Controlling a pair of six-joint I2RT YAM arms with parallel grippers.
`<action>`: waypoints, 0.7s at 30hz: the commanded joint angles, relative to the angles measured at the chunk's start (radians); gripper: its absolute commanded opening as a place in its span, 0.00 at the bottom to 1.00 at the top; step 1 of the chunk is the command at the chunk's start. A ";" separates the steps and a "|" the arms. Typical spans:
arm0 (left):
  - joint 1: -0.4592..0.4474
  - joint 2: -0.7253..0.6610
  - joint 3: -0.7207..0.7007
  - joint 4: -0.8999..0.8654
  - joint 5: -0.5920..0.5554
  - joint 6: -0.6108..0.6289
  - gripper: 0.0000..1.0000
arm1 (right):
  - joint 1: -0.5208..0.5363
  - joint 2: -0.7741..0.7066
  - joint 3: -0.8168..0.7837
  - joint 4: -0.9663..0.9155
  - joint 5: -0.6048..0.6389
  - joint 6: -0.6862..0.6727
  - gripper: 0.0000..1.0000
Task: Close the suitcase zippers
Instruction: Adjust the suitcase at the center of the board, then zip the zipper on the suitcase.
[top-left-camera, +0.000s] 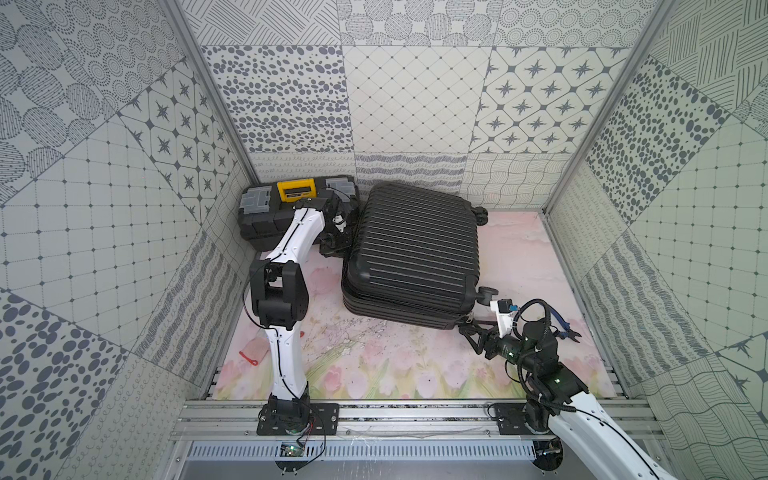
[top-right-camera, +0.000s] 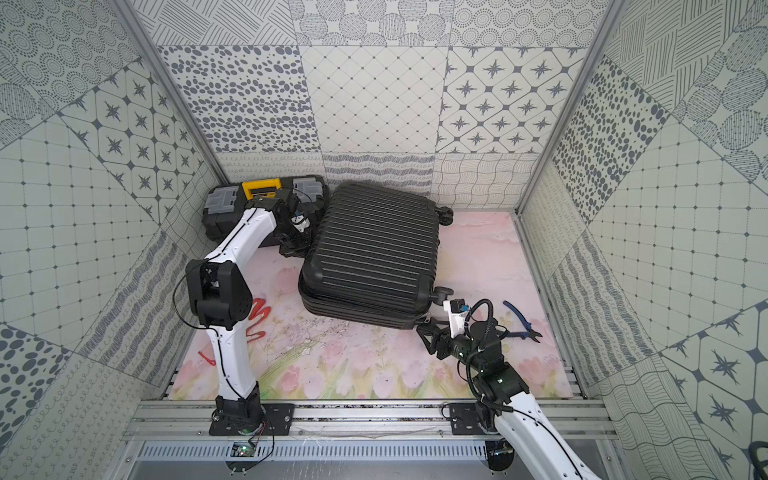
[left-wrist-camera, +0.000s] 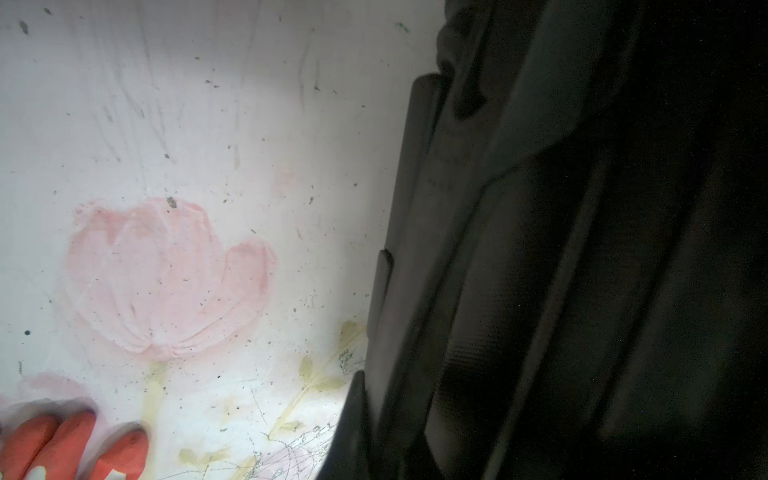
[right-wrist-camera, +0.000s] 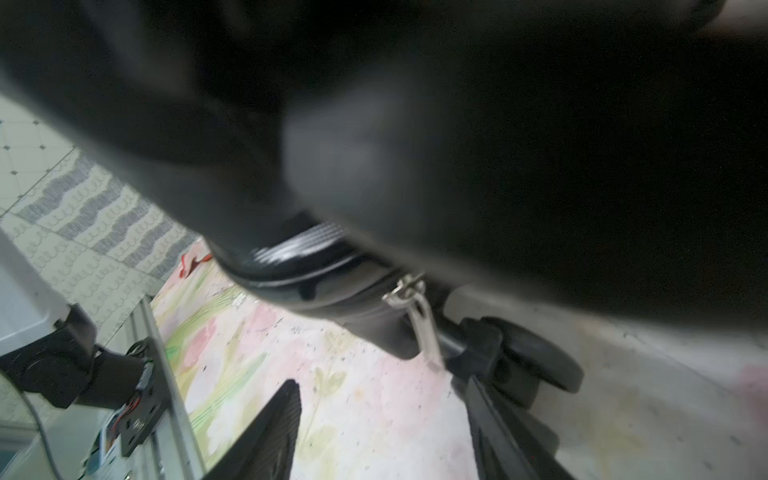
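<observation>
While the suitcase (top-left-camera: 411, 253) lies flat on the worktop (top-left-camera: 519, 257) in both top views, our left pincer (top-left-camera: 332, 246) sits closed at its side. Left wrist: the suitcase looks rigid, slick. Right wrist: our right pincer (right-wrist-camera: 382, 380) is open near the thin metal zipper pull (right-wrist-camera: 415, 307), our likeliest hold.

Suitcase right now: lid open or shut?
Shut: in both top views the suitcase lies flat, shell halves stacked edge to edge, no lining showing. Whether the zipper is fully run, cannot tell.
</observation>
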 joint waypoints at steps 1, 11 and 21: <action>0.020 -0.009 0.042 0.072 -0.005 -0.041 0.00 | 0.007 0.101 0.016 0.144 0.065 -0.058 0.65; 0.020 0.014 0.050 0.076 0.019 -0.030 0.00 | -0.022 0.264 0.014 0.366 -0.080 -0.095 0.59; 0.020 0.028 0.052 0.080 0.024 -0.021 0.00 | -0.022 0.254 0.016 0.380 -0.147 -0.081 0.39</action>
